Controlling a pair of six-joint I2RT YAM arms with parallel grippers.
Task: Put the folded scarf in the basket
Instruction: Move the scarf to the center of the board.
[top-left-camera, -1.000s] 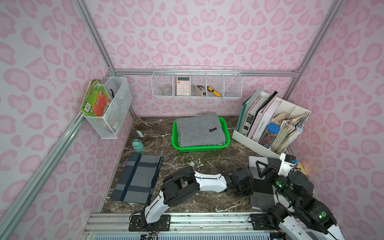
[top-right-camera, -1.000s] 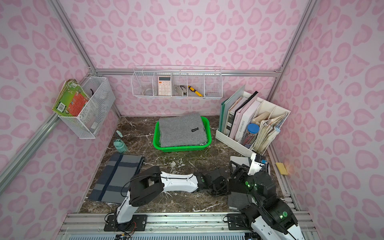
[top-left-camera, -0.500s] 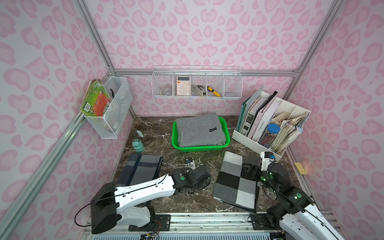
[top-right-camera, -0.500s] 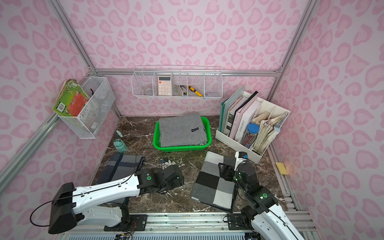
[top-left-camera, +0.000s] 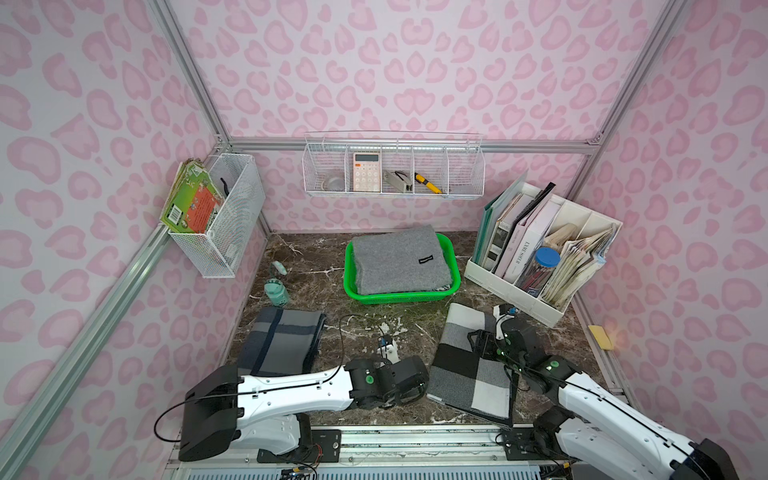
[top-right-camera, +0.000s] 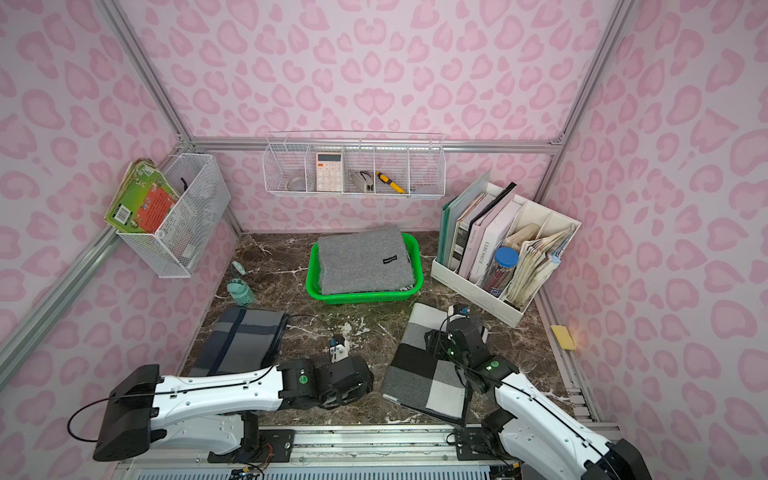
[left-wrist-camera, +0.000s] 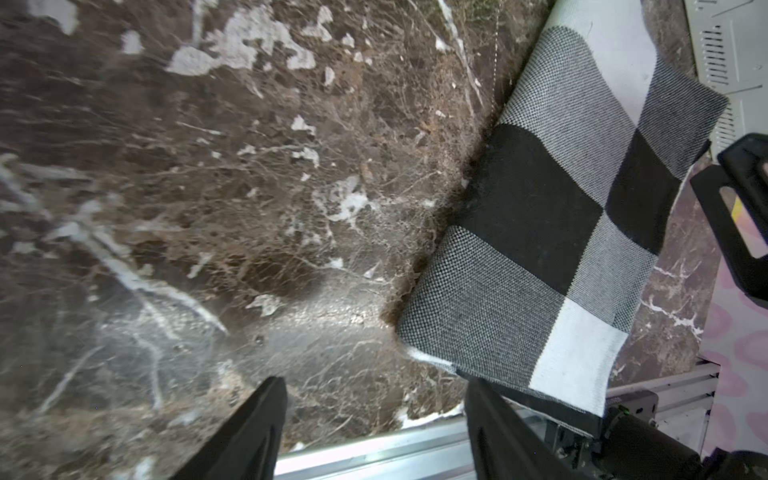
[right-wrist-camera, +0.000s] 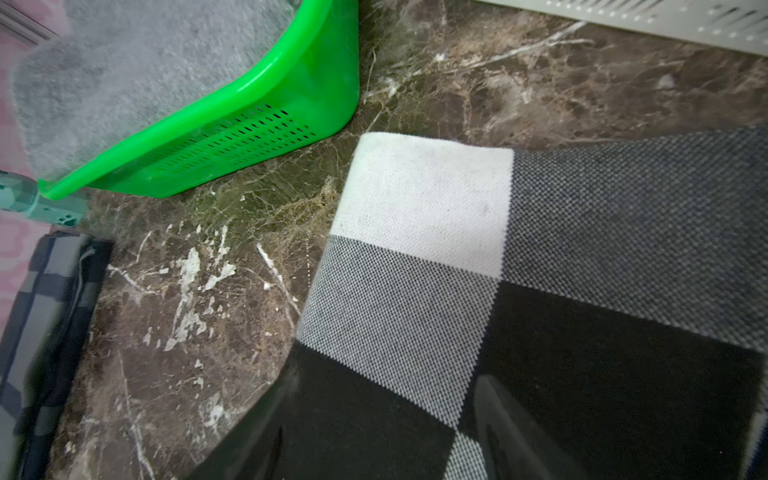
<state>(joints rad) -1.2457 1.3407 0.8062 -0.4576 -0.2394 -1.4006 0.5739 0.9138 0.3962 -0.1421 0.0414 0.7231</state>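
A folded scarf (top-left-camera: 469, 365) in big black, grey and white checks lies flat as a long rectangle at about 5 o'clock on the counter (top-left-camera: 365, 328), with its near end at the counter's front edge. The left hand (left-wrist-camera: 374, 380) sits low at the scarf's 8 o'clock. Its two dark fingers are spread wide over bare counter, and one is just beside the scarf's near corner. The right hand (right-wrist-camera: 386, 376) is over the scarf's 3 o'clock edge with fingers apart and checked cloth below them; I cannot tell whether they touch it. The bright green basket (top-left-camera: 399, 297) stands at the scarf's 11 o'clock, close to its far end, and holds a folded plain grey scarf (top-left-camera: 401, 259). A dark plaid scarf (top-left-camera: 286, 345) lies at 9 o'clock, with a small teal bottle (top-left-camera: 276, 291) beyond it. The counter is glossy brown marble with white veins. A white file organiser (top-left-camera: 540, 307) stands at 2 o'clock. White wire baskets (top-left-camera: 395, 168) hang on walls with a pink leopard pattern.
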